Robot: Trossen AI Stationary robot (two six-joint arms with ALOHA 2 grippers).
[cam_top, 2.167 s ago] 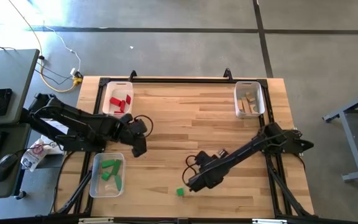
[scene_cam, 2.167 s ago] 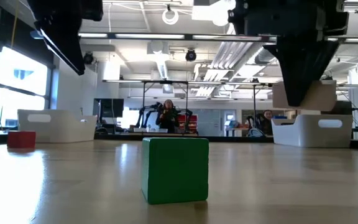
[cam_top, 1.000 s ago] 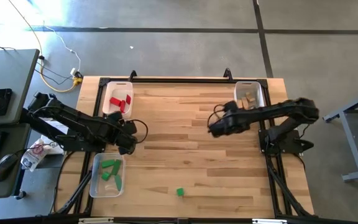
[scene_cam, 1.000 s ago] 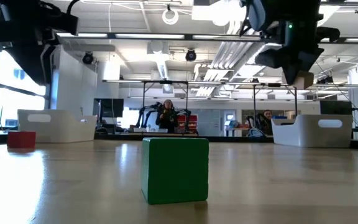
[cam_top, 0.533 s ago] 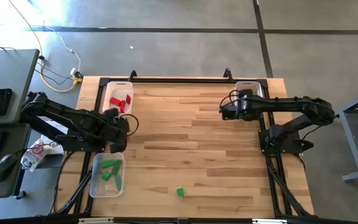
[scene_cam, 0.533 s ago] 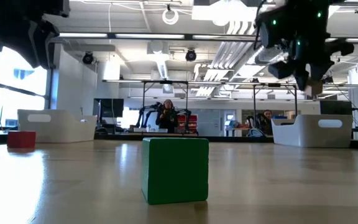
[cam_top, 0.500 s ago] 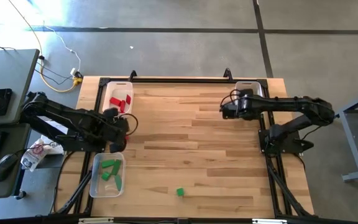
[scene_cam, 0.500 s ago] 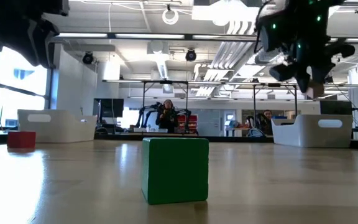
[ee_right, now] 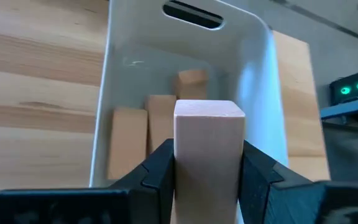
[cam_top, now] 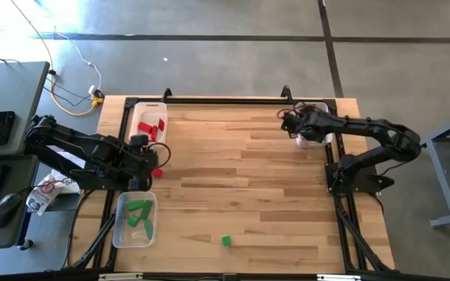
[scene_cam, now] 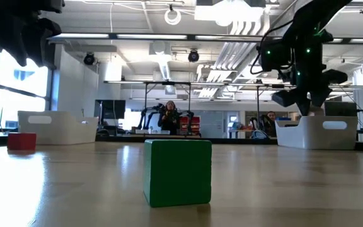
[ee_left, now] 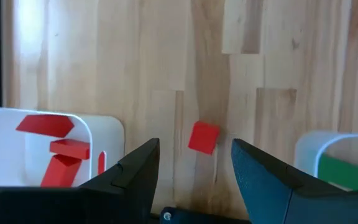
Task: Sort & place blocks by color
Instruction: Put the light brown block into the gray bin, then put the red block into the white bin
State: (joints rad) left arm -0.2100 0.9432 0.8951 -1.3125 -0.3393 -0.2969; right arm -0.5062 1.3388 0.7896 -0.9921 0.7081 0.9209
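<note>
My right gripper [ee_right: 207, 155] is shut on a plain light-wood block [ee_right: 207, 140] and hangs over the white tray [ee_right: 253, 74] at the table's far right, where three more wood blocks [ee_right: 160, 127] lie. My left gripper [ee_left: 194, 162] stands open above a red block [ee_left: 202, 137], which rests flat on the table between the red-block tray [cam_top: 148, 125] and the green-block tray [cam_top: 135, 218], and it touches nothing. A green block [cam_top: 226, 241] sits on the table near the front edge. My right gripper pinches the wood block by two opposite side faces [ee_right: 180, 149] between its two fingers [ee_right: 160, 168]. The fingers slant down toward the table's far edge. The block is lifted clear, above the near end of the white tray.
The red-block tray holds several red blocks [ee_left: 61, 149], and the green-block tray holds several green ones. A wide stretch of bare tabletop [cam_top: 233, 172] lies between the two arms. A desk with a keyboard and mouse stands off the table's left side.
My right gripper has carried the wood block from the table's middle toward the far right, rising a little, and now hangs over the white tray. My left gripper has drawn back up and toward the table's far left, to above the red block, which stays put.
</note>
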